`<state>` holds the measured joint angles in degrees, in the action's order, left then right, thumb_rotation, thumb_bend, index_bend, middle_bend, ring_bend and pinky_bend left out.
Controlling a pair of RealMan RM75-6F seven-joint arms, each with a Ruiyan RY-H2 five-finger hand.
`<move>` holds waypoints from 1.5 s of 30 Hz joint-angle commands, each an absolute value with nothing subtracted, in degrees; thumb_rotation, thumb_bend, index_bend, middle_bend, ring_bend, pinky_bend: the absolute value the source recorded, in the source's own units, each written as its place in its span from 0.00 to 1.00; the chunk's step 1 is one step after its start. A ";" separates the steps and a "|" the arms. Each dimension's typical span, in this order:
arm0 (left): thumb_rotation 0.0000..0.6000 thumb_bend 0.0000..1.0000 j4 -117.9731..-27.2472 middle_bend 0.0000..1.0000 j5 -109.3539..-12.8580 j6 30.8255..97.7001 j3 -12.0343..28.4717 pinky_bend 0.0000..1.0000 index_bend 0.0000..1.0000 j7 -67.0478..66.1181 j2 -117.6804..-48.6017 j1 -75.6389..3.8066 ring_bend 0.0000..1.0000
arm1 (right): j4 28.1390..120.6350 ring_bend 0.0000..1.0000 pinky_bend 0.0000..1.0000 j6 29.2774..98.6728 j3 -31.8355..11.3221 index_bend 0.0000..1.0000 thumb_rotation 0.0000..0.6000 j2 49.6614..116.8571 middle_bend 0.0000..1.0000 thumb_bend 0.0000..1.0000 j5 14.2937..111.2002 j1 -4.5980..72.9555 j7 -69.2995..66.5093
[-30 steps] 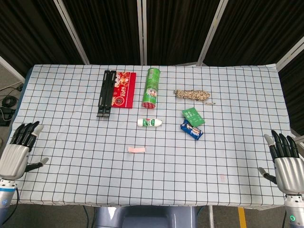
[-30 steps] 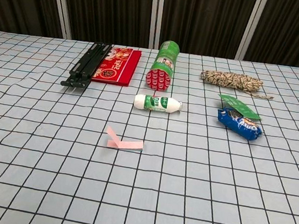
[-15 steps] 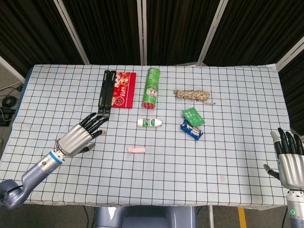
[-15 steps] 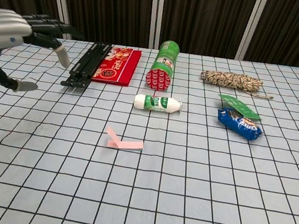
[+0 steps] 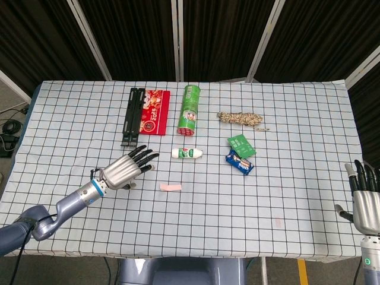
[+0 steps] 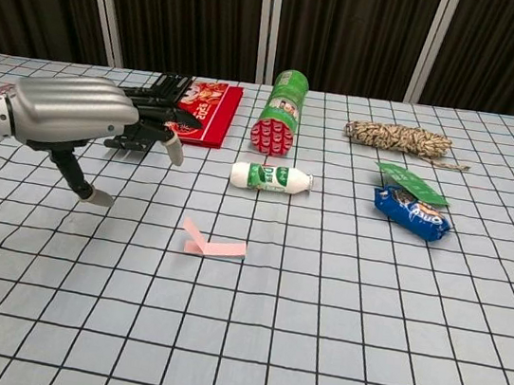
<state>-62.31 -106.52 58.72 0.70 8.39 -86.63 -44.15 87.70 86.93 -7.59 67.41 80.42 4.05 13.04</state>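
Observation:
My left hand hovers over the checked tablecloth with its fingers spread and nothing in it. It is left of the small white bottle with a green label and above-left of the pink paper strip. At the table's right edge in the head view my right hand stands with fingers up and apart, holding nothing; the chest view does not show it.
At the back lie a black folded stand, a red packet, a green can on its side and a rope coil. A green card and blue snack pack sit right of centre.
My left hand swept from the table's left edge in toward the middle, now close to the white bottle. My right hand slid slightly right and forward.

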 commanded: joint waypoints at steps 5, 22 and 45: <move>1.00 0.26 -59.72 0.00 -106.39 58.98 -0.61 0.00 0.34 8.28 -89.67 -46.07 0.00 | 87.33 0.00 0.00 86.43 -7.74 0.00 1.00 67.45 0.00 0.00 79.82 4.21 12.73; 1.00 0.34 -57.07 0.00 -106.18 59.15 -2.11 0.00 0.42 4.66 -94.61 -49.66 0.00 | 87.42 0.00 0.00 86.43 -8.12 0.00 1.00 66.74 0.00 0.00 78.95 4.00 11.19; 1.00 0.44 -52.59 0.00 -104.10 58.76 -4.58 0.00 0.51 3.69 -99.12 -51.16 0.00 | 87.75 0.00 0.00 87.11 -8.41 0.00 1.00 65.73 0.00 0.00 78.84 3.57 9.27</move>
